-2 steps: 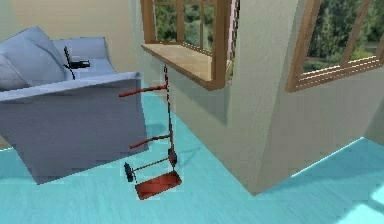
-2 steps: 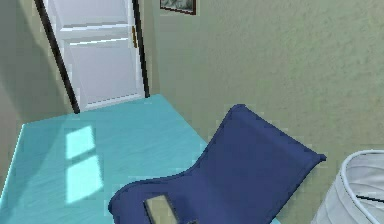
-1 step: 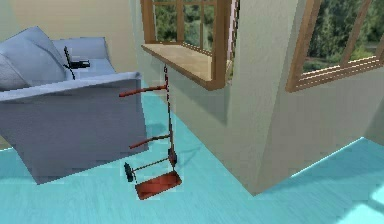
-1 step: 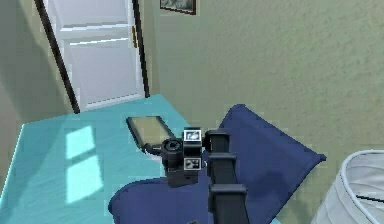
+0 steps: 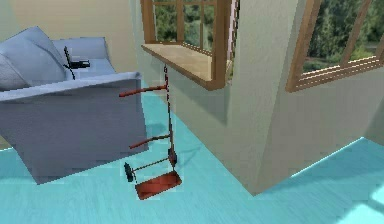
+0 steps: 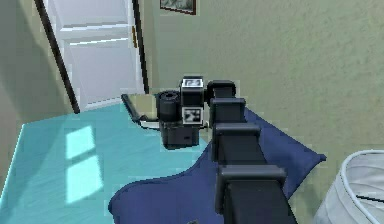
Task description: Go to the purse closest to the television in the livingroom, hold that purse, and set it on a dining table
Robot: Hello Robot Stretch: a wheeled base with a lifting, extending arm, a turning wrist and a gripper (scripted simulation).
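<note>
Whether the boxy gripper (image 6: 150, 112) (on a square arm (image 6: 240, 150)) holds anything is unclear

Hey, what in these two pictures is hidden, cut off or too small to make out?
Forward view: the small dark thing on the sofa is too small to name.
Arm side view: the far end of the gripper overlaps a tan flat shape, so whether it holds anything cannot be told.
Arm side view: the framed picture is cut off by the top edge, the white basket by the right edge.
</note>
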